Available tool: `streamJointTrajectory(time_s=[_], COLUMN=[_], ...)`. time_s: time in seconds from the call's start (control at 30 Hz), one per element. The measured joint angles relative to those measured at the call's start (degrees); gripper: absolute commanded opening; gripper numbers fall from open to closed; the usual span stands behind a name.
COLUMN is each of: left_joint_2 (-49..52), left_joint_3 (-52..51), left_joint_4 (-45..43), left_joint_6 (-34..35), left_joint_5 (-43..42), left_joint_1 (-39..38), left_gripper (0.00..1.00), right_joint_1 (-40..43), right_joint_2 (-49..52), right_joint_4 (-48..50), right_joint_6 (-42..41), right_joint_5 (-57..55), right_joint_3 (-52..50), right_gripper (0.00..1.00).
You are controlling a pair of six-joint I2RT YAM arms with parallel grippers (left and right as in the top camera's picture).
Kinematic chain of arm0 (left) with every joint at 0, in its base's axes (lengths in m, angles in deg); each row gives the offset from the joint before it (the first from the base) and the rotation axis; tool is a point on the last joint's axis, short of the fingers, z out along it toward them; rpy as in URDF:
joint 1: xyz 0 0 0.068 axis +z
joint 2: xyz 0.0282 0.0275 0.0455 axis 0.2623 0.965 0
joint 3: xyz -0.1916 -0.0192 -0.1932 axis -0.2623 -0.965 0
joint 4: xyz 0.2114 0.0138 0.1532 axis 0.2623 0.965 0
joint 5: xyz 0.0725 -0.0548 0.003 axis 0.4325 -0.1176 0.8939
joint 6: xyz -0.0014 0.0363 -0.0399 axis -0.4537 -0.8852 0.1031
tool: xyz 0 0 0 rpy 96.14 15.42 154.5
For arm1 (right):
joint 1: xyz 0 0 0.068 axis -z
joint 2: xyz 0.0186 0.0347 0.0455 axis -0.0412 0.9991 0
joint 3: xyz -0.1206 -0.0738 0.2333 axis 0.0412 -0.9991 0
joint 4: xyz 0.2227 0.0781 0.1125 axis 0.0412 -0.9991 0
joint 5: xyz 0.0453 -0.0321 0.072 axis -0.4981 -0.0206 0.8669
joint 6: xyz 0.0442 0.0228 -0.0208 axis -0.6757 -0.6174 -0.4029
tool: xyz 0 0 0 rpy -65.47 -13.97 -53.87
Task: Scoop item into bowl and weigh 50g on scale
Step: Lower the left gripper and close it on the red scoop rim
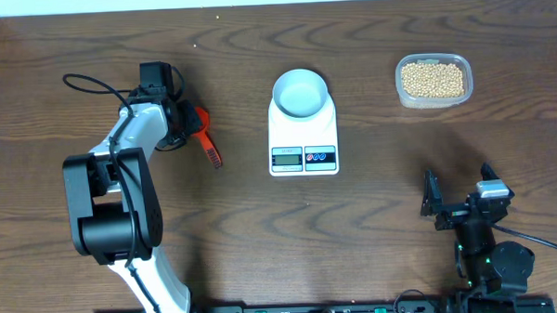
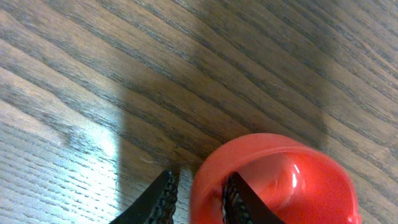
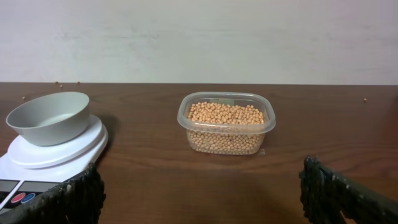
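Desk (image 1: pixel 374 227): dark wood grain; it carries everything you see.
Scale (image 1: pixel 303 137): white, mid-desk, buttons toward you.
Container (image 3: pixel 226 132): clear tub, well to the right of the scale.
Bowl (image 3: pixel 46 127): on the scale's platter, nothing in it.
Scoop (image 2: pixel 280 180): red, on the desk well left of the scale.
Left jaws: your fingers straddle the scoop's cup wall, narrow, a slight gap outside.
Right jaws: spread wide, holding nothing.
Beans (image 1: pixel 433 79): all in the container.

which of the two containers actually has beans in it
The clear plastic container to the right of the scale: it is filled with tan beans. The pale bowl sitting on the scale is empty.
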Motion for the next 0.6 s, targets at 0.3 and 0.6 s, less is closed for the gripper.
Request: streamJointTrajectory(time_s=[0.3, 0.6], left_joint_2=[0.1, 0.1], left_joint_3=[0.0, 0.0], left_joint_4=[-0.3, -0.3], left_joint_6=[0.6, 0.8], left_joint_5=[0.2, 0.2], left_joint_1=[0.0, 0.0], left_gripper=[0.15, 0.16], right_joint_1=[0.0, 0.0], right_joint_2=[0.0, 0.0], right_joint_4=[0.0, 0.0], right_joint_6=[0.0, 0.0], right_joint_5=[0.0, 0.0], right_joint_3=[0.0, 0.0], right_gripper=[0.99, 0.99])
